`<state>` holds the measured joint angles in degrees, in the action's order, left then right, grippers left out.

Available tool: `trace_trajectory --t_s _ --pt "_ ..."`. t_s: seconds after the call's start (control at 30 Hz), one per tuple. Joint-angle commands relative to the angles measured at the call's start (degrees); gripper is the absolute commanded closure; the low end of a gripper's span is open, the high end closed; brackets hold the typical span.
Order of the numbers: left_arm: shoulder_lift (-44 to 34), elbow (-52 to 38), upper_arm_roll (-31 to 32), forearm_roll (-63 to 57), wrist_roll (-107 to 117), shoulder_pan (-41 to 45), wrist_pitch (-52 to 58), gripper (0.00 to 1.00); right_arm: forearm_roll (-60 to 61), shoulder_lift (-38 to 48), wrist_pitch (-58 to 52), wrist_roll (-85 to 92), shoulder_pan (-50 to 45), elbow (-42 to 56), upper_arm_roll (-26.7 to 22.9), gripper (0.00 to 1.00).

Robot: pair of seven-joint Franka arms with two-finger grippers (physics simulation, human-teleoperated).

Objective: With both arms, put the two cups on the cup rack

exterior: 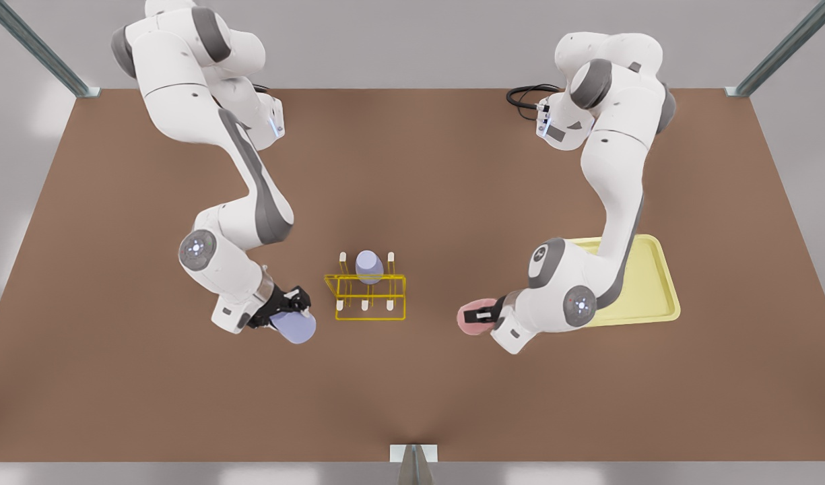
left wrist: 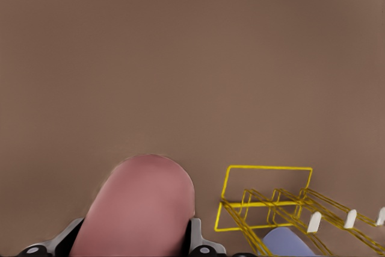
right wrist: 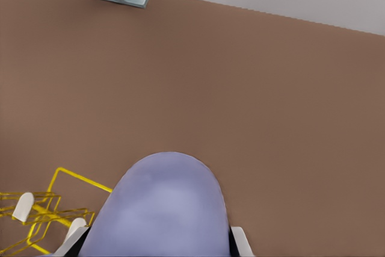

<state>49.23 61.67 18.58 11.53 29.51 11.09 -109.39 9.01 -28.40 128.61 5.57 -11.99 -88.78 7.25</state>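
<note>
rack: bright yellow thin-wire cup rack (exterior: pixel 366 295) mid-table, one lavender cup (exterior: pixel 369 265) already on a peg | left gripper (exterior: pixel 485 314) clamps plain pink tapered cup (exterior: pixel 471 319), front view's right | right gripper (exterior: pixel 295 310) clamps twin lavender tapered cup (exterior: pixel 295 328), opposite side | both held cups not yet racked

Simulated robot lab cell: bare brown tabletop (exterior: pixel 412 168), plain grey walls, metal frame struts (exterior: pixel 38 50) at the far corners, two white Franka arms (exterior: pixel 250 195) mounted along the far edge.
</note>
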Motion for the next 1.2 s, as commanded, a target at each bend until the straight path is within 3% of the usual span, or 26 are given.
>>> trace_trajectory --t_s 0.0,0.27,0.57,0.6,0.63,0.87,0.93,1.03,1.17 --pt "2.71 -4.27 0.85 1.04 43.26 1.91 -0.91 0.18 0.57 -0.34 -4.95 -10.14 -1.02 1.24 0.05 0.14" --pt "3.33 -6.29 1.29 6.13 43.00 4.99 -12.87 0.18 3.02 -0.42 -4.95 -15.06 -3.92 0.37 0.40 0.14" --pt "6.40 -8.93 1.02 6.05 42.82 11.32 -15.33 0.18 3.47 -3.15 -4.25 -14.80 -5.94 -0.34 0.40 0.14" --pt "6.93 -9.02 1.02 6.05 42.21 11.41 -16.29 0.18 3.30 -3.32 -4.25 -14.80 -5.94 -0.34 0.40 0.11" --pt "7.37 -8.93 0.93 5.87 41.42 11.76 -17.79 0.18 3.30 -3.50 -4.25 -14.80 -5.85 -0.34 0.40 0.00" --pt "6.93 -8.49 0.23 5.43 41.51 11.85 -17.35 0.17 2.51 -1.13 -5.13 -14.09 -5.42 0.10 -0.22 0.00" --pt "7.02 -8.41 0.23 4.64 41.86 12.72 -17.27 0.17 -5.22 2.30 -12.42 -13.66 -1.47 0.19 -1.01 0.00" --pt "6.93 -8.41 0.23 2.01 41.59 13.08 -14.80 0.17 -7.86 2.12 -16.29 4.88 11.54 -0.07 -0.92 0.00" --pt "7.11 -8.32 0.23 0.51 41.51 13.08 -13.75 0.17 -10.94 4.06 -20.95 12.88 15.24 0.28 -2.24 0.00"
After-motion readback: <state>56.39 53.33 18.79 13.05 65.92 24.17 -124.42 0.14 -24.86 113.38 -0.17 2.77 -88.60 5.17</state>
